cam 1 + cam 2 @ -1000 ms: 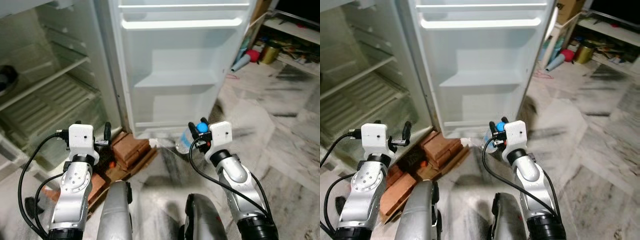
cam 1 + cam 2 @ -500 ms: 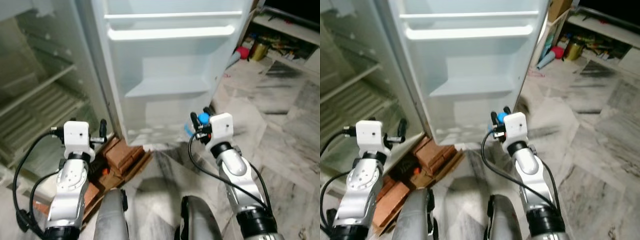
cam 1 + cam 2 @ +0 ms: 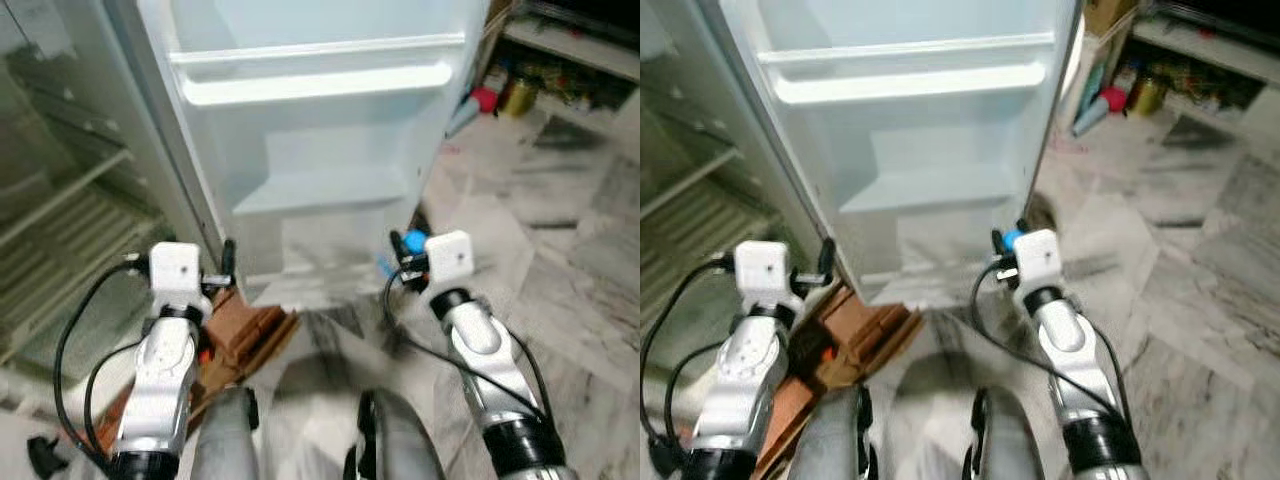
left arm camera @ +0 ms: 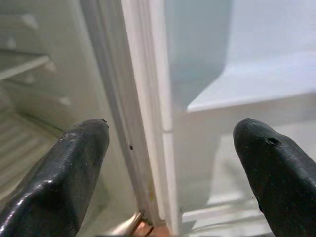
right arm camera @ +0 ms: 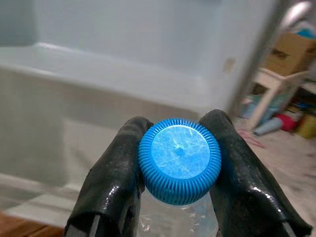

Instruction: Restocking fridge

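Observation:
The open fridge door [image 3: 320, 130] stands straight ahead, its white shelves [image 3: 320, 190] bare. To its left is the fridge's inside [image 3: 60, 210] with wire racks. My right gripper [image 5: 177, 163] is shut on a clear plastic bottle with a blue cap [image 5: 179, 160], fingers [image 5: 116, 173] pinching just below the cap. In the eye views that bottle's cap [image 3: 413, 241] is held low, in front of the door's bottom edge. My left gripper [image 4: 173, 173] is open and holds nothing; it points at the seam between door and fridge body [image 4: 148, 123].
Red-brown bricks [image 3: 250, 325] lie on the floor under the fridge's front corner. The marble floor [image 3: 560, 260] stretches right. At the back right stands a low shelf [image 3: 570, 40] with jars and clutter, and a red ball [image 3: 487, 99] lies near it.
The camera has moved closer and turned, so the door now fills the middle. Both arms have moved; the bottle stays gripped in my right gripper.

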Motion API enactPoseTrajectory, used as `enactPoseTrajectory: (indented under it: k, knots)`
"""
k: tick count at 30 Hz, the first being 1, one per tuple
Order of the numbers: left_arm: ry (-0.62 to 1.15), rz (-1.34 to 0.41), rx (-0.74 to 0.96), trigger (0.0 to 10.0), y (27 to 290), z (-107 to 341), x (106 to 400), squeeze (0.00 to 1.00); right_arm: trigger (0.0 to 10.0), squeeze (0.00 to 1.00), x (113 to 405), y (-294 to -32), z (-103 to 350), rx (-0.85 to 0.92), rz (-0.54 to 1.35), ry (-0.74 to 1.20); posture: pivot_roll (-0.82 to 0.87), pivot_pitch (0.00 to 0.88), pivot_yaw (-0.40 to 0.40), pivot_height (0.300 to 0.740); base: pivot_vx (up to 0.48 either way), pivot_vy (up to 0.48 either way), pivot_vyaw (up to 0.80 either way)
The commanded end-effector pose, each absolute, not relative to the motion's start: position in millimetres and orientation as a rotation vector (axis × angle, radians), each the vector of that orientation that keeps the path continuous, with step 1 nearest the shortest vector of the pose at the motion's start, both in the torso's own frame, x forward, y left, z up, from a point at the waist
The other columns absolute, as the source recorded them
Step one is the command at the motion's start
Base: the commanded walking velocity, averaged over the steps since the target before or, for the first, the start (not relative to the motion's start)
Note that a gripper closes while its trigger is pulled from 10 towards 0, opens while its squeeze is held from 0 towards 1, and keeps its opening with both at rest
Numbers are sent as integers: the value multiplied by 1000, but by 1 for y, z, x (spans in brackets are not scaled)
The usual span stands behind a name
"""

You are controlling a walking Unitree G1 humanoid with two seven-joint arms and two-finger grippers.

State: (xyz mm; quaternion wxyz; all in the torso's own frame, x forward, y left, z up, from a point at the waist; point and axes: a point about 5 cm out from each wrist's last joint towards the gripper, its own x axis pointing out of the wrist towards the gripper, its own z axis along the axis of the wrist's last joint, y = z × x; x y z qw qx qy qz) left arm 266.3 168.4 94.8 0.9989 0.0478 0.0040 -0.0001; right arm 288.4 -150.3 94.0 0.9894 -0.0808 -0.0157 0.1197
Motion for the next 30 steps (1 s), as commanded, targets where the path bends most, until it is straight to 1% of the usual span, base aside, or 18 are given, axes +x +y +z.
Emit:
enactPoseTrajectory:
  k: [1,21,30]
  knots:
    - [21,34,111,10000,179,93,264,0,10000,0,290,-143,100,-144,257,-67,42,103,-36,632,356,0,0]
    - [26,29,109,10000,178,92,265,0,10000,0,290,-141,98,-128,278,-54,38,113,-33,632,403,0,0]
    - [37,33,109,10000,178,91,265,0,10000,0,289,-137,94,-110,316,-27,42,120,-31,632,0,0,0]
